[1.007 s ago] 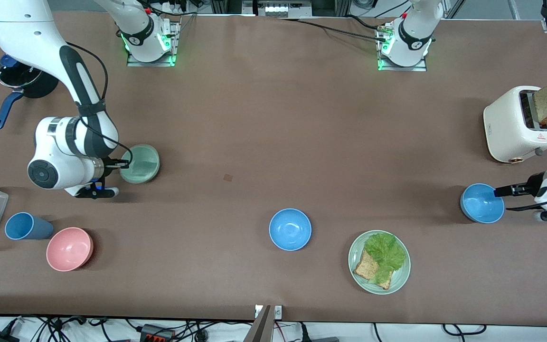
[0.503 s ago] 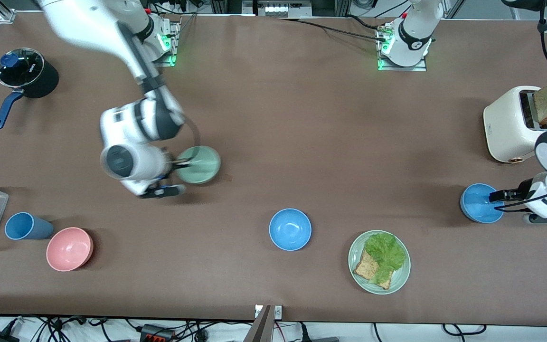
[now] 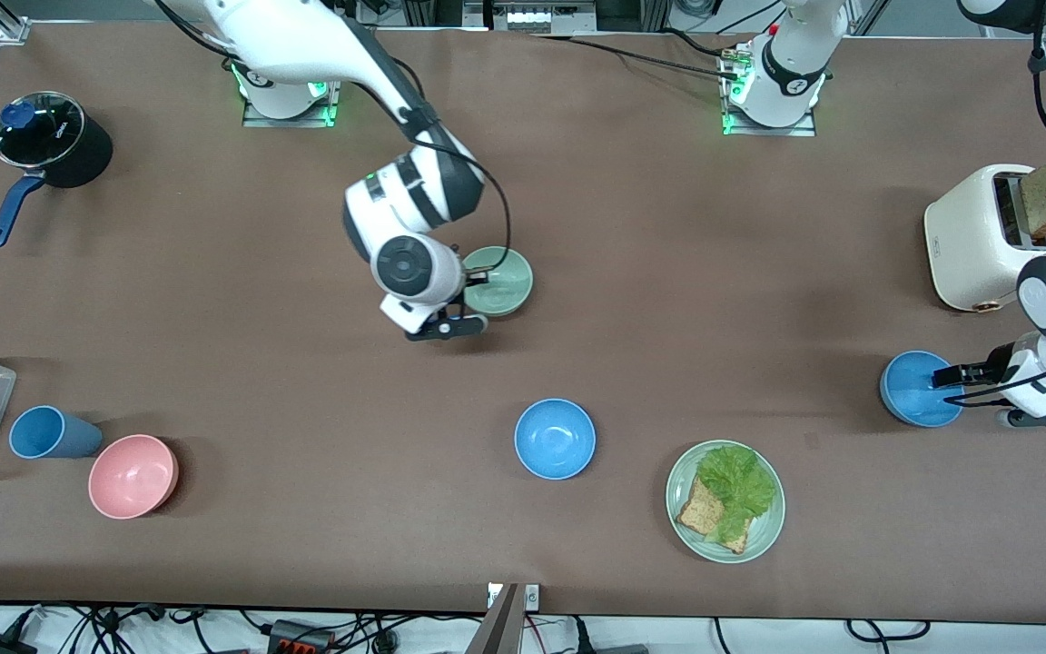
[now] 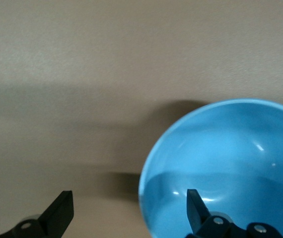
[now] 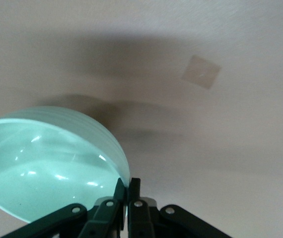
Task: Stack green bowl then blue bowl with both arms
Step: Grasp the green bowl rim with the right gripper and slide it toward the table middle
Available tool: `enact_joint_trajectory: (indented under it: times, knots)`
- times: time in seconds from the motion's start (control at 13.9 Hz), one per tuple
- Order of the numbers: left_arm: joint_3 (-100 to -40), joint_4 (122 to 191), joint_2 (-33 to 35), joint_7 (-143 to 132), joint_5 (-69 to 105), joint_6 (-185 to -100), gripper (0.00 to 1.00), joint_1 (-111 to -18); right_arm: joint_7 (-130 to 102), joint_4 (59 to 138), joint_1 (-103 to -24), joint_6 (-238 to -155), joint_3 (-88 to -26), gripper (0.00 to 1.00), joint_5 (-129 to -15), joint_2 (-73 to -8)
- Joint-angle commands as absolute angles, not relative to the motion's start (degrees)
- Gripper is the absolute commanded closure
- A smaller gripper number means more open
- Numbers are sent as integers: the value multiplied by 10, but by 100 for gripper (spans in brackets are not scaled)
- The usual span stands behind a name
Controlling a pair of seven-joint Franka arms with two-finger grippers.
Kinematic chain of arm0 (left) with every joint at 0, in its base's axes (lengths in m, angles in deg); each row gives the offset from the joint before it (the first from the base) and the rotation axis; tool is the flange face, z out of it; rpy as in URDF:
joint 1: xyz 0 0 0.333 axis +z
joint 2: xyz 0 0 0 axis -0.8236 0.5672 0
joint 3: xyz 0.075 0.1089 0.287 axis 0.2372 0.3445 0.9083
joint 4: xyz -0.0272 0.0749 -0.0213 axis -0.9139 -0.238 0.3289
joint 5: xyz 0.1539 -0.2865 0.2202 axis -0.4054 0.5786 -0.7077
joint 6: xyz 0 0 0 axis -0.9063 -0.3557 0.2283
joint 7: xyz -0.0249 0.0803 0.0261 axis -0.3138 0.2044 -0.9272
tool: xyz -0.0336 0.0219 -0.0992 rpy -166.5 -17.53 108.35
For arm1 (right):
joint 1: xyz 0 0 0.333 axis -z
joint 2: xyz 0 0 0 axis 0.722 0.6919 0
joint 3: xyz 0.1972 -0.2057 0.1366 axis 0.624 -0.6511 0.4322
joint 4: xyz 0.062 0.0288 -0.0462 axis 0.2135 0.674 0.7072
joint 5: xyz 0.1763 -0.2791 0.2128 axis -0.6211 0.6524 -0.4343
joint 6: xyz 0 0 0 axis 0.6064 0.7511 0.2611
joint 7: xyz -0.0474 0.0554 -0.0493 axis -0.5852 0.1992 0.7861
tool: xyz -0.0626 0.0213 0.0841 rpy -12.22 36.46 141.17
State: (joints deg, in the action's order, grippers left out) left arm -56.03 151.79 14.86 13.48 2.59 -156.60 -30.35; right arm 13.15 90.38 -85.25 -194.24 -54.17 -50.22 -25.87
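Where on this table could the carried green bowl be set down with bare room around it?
The right gripper holds the green bowl over bare table, a patch running from the robot bases to the central blue bowl and lettuce plate. It is crowded around the pink bowl, blue cup and toaster.

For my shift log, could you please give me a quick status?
Right end effector shut on pale sage-green bowl, airborne mid-table. Left end effector open, straddling sky-blue bowl's rim.
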Motion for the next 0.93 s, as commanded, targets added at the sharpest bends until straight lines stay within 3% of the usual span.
enact_joint_trajectory:
  times: [0.0,0.14,0.36,0.43,0.5,0.58,0.86]
  knots:
    - [-570,1509,154,148,24,-1569,8,-295,138,879,-865,-1934,-547,100,-530,-242]
    - [-570,1509,154,154,24,-1568,34,-295,137,879,-872,-1948,-547,100,-556,-241]
    - [-574,1509,150,153,25,-1543,62,-300,132,879,-874,-1954,-547,100,-556,-234]
    - [-587,1509,149,154,25,-1539,72,-293,134,879,-874,-1954,-547,84,-556,-232]
    - [-597,1509,149,157,25,-1534,85,-290,139,879,-874,-1955,-547,28,-557,-232]
    - [-598,1508,147,165,25,-1515,98,-290,139,879,-876,-1954,-547,0,-557,-234]
    - [-629,1483,112,293,25,-1403,100,-285,155,822,-864,-1918,-573,0,-550,-271]
